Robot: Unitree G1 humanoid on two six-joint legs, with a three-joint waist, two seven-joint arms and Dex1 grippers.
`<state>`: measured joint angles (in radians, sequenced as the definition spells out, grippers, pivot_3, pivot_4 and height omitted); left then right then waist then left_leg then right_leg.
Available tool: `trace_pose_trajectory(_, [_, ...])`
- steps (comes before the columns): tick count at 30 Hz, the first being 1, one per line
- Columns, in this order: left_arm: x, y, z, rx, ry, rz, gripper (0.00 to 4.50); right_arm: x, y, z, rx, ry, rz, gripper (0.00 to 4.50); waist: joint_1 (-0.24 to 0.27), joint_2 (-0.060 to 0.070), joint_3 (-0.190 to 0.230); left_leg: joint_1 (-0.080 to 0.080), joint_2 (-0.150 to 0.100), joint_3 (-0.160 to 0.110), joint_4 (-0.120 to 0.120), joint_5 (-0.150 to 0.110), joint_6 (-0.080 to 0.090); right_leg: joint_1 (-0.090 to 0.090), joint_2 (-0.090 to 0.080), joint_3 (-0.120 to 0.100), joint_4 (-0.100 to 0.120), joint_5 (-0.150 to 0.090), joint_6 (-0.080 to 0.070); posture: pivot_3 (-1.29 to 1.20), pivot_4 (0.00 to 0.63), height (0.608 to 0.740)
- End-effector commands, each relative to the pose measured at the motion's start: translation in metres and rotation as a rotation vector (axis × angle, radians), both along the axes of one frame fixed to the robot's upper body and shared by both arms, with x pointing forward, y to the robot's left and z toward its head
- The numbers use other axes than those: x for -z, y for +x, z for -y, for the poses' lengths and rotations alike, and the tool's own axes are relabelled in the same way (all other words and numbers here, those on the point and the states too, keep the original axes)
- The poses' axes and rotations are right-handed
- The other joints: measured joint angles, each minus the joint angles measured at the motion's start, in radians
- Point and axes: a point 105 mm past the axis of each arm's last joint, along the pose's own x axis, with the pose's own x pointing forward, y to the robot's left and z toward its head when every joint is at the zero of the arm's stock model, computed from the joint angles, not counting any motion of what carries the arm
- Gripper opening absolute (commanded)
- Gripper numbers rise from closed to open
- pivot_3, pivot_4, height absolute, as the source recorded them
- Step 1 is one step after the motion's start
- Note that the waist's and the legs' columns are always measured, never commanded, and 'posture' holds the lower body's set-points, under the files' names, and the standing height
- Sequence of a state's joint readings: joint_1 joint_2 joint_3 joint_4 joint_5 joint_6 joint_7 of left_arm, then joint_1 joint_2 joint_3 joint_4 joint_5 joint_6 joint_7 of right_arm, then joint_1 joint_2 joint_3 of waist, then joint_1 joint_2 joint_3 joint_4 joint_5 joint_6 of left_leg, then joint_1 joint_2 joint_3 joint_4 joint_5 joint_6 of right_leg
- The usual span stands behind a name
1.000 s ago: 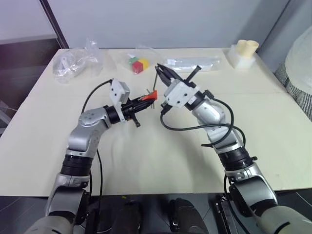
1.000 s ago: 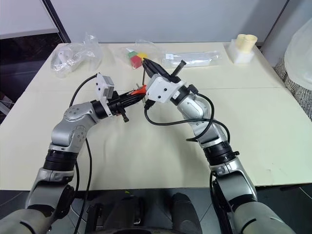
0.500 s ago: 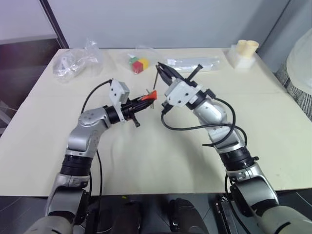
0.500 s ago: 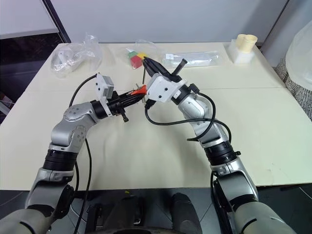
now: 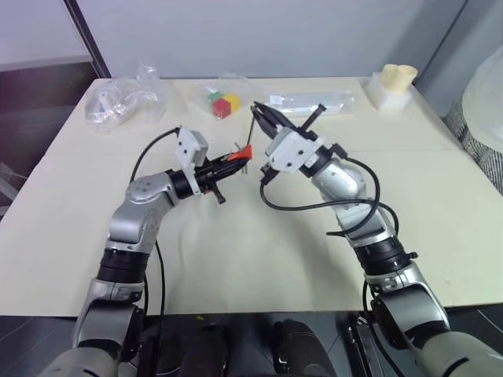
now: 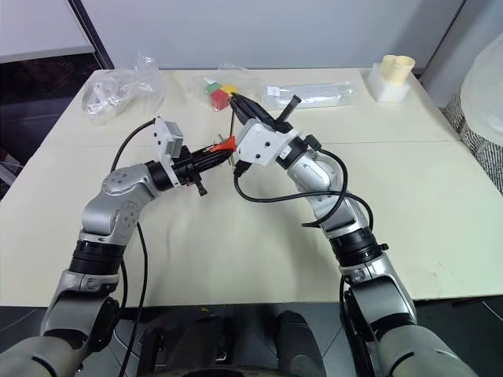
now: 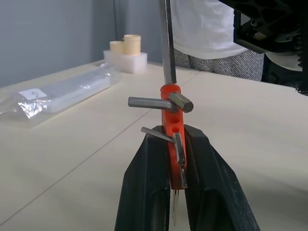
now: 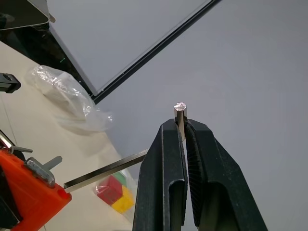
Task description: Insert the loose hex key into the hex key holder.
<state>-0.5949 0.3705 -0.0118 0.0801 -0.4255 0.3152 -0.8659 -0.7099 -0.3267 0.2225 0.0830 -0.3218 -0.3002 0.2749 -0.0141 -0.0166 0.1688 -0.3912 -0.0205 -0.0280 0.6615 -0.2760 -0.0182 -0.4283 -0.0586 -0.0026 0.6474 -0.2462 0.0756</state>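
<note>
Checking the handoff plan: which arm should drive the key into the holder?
Probably the right: its claw grips the loose hex key, whose tip already meets the hex key holder. The left claw just clamps the holder.

My two arms are silver-grey metal with black joint rings. A white block sits behind each black two-fingered claw, left claw (image 5: 233, 161) and right claw (image 5: 260, 115), and loose black cables loop alongside.
</note>
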Motion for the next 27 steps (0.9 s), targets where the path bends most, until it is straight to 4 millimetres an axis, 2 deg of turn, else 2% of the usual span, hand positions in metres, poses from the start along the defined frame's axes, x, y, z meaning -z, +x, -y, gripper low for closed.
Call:
trace_pose_trajectory(1, [-0.0194, -0.0014, -0.0031, -0.003, -0.028, 0.064, 0.00, -0.0133, -0.0083, 0.0000, -0.015, 0.022, 0.052, 0.01, 0.000, 0.000, 0.000, 0.000, 0.000, 0.000, 0.000, 0.000, 0.000, 0.000, 0.000, 0.000, 0.000, 0.000, 0.000, 0.00, 0.150, 0.740])
trace_pose_trajectory(27, [-0.0230, -0.0055, -0.0027, 0.006, -0.033, 0.067, 0.00, -0.0084, -0.0110, -0.0044, -0.026, -0.027, 0.074, 0.01, 0.000, 0.000, 0.000, 0.000, 0.000, 0.000, 0.000, 0.000, 0.000, 0.000, 0.000, 0.000, 0.000, 0.000, 0.000, 0.00, 0.150, 0.740])
